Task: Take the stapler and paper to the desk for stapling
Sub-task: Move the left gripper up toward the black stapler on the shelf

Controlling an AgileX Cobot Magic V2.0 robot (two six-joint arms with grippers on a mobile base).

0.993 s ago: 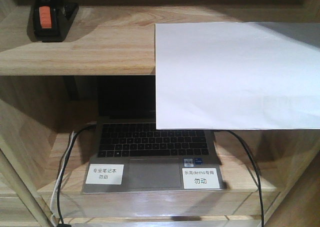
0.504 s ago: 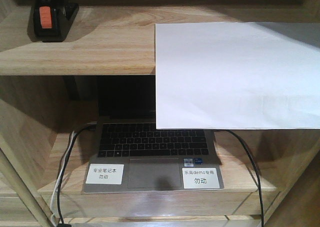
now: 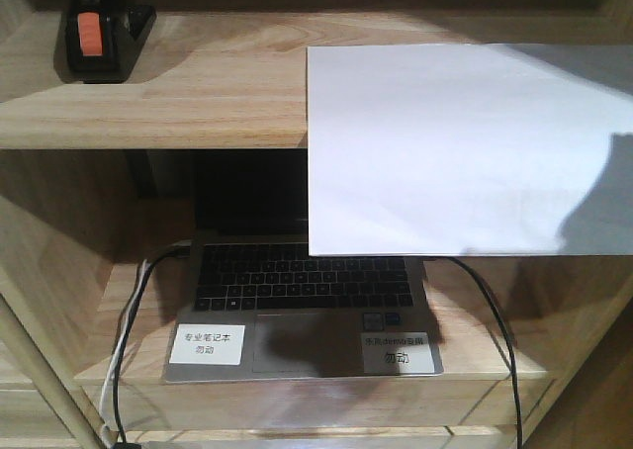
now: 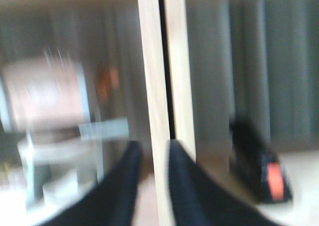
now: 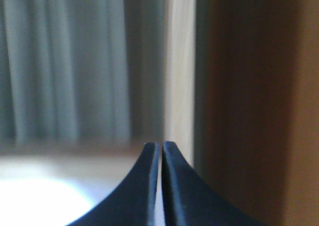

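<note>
Stapler (image 4: 260, 173) sits ahead-right of the left gripper (image 4: 153, 149), whose blurred fingers seem slightly parted and risk clipping the shelf post (image 4: 152, 61) in line with them, while the right gripper (image 5: 159, 147), pinched shut and empty, could knock the overhanging paper (image 3: 445, 152) below-left off.

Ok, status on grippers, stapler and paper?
Left gripper slightly open, empty; right gripper shut, empty. Stapler and paper on upper shelf, ungrasped, paper overhanging laptop. Wooden post directly ahead of left gripper.
</note>
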